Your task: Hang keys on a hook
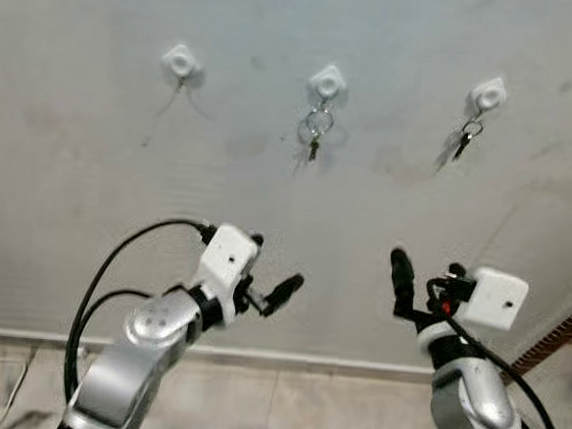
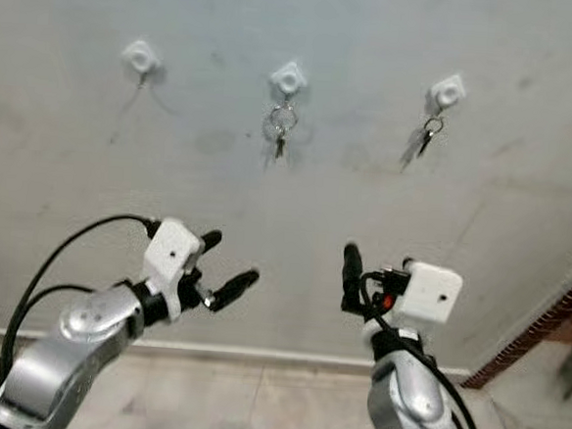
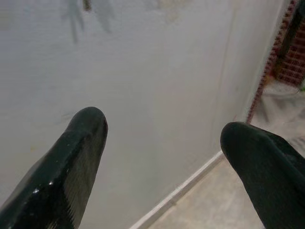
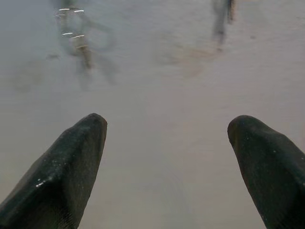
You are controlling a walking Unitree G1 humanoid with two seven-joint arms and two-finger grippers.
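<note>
Three white hooks are fixed in a row on the grey wall. The left hook (image 1: 180, 63) is bare. A ring of keys (image 1: 316, 128) hangs from the middle hook (image 1: 328, 82), and a smaller key (image 1: 465, 139) hangs from the right hook (image 1: 488, 94). My left gripper (image 1: 270, 268) is raised below and between the left and middle hooks, open and holding nothing. Raised under the gap between the middle and right hooks, my right gripper (image 1: 425, 275) is open and holds nothing. In the right wrist view the ringed keys (image 4: 74, 29) appear blurred beyond the fingertips (image 4: 76, 157).
A white baseboard (image 1: 286, 357) runs along the foot of the wall, above a tiled floor (image 1: 292, 411). A brick edge (image 1: 564, 335) ends the wall at the right. A black cable (image 1: 105, 271) loops off my left forearm.
</note>
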